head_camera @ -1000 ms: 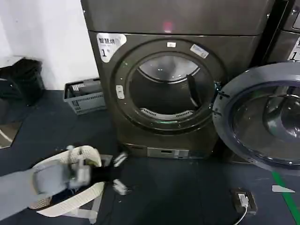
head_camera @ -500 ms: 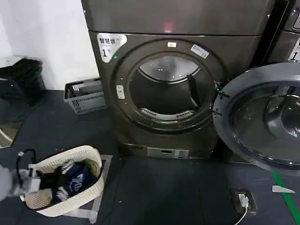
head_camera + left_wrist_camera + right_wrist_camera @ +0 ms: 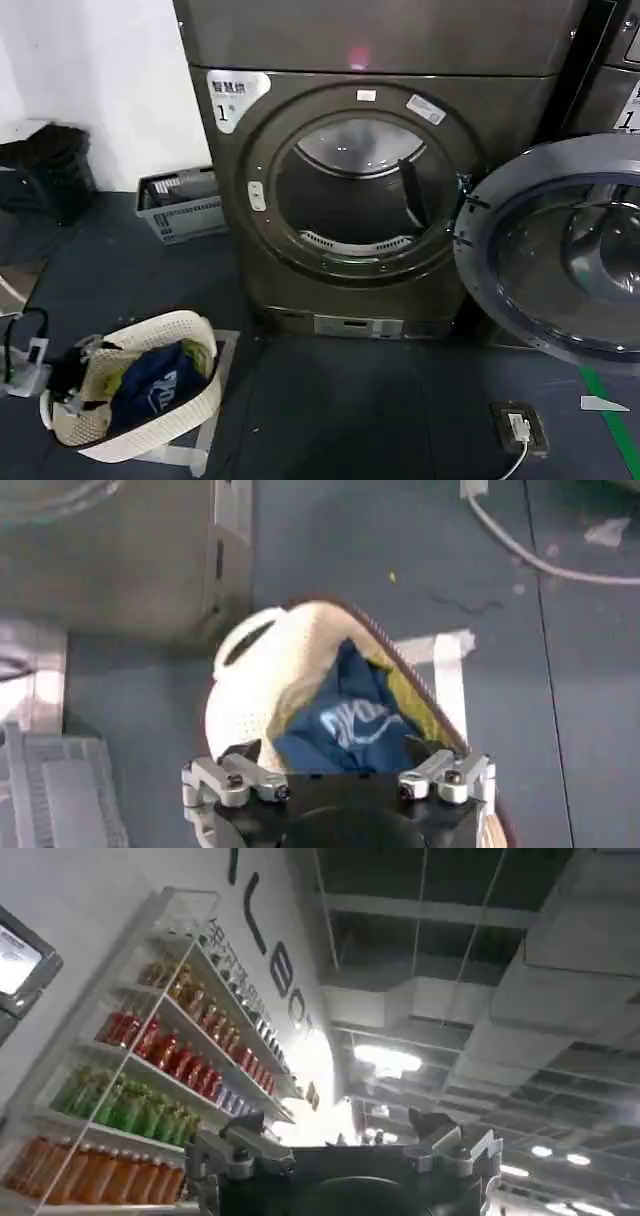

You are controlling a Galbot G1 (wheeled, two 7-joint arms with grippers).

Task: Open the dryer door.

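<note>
1. Door [image 3: 560,255] is standing swung wide open to the right of the drum opening [image 3: 355,195], its grey inner side and dark glass facing out, hinged at the dryer's [image 3: 300,60] right edge
2. Neither gripper is touching the door; the left gripper [image 3: 337,782] is hanging well away from it, over the basket [image 3: 265,680] on the floor, fingers apart and holding nothing
3. Right gripper [image 3: 345,1148] is pointing up toward a ceiling and shelves of bottles [image 3: 150,1063], its fingers likewise apart and empty
4. Dryer front is carrying a white label [image 3: 236,95] with Chinese characters and a "1"; two small white stickers [image 3: 425,108] are sitting on the ring above the opening, too small to read
5. Blue cloth [image 3: 345,720] in the basket is showing white lettering that is not readable; large dark letters on the wall beside the shelves are cut off
6. Door's right part is running out of the head view, and the neighbouring machine behind it is being mostly hidden
7. Grey crate [image 3: 180,205] is sitting on the floor left of the dryer
</note>
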